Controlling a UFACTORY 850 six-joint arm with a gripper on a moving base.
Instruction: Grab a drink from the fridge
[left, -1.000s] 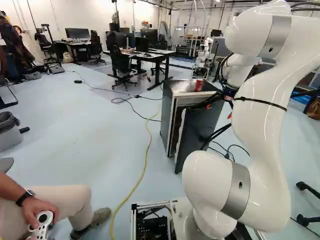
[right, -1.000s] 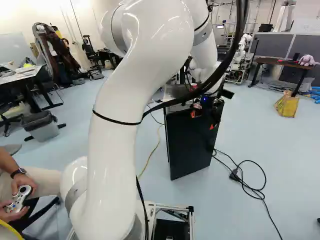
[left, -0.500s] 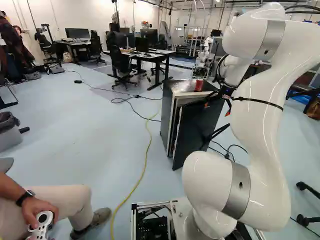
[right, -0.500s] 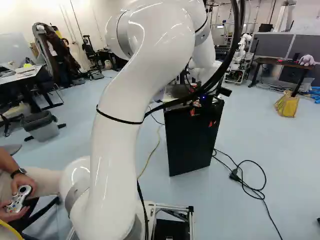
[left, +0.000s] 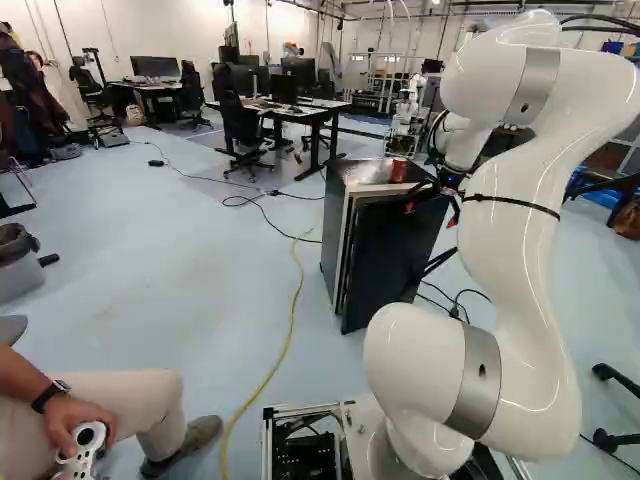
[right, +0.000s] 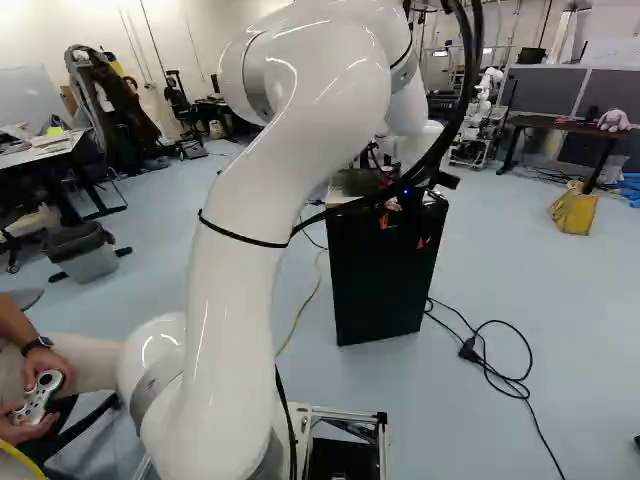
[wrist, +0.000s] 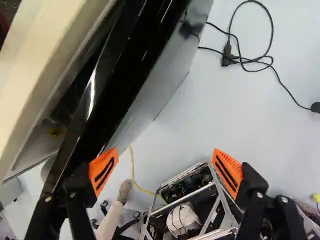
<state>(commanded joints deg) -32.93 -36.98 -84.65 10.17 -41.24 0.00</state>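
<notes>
The door (left: 397, 262) has swung closer to the fridge (left: 337, 235) — a gap remains. The claw (wrist: 166, 169) is spread, one finger beside the door. The red can (left: 398, 171) stands on top — likely the drink, so probably only closing up remains.

The door (left: 395, 260) hides the inside of the fridge (left: 335, 240) from you in both base views. The wrist view's edge cuts the fridge off, and its opening is too dark for you to tell the contents. Your arm (right: 240, 260) and its cables hide most of the red can (left: 398, 170) in the right base view.
</notes>
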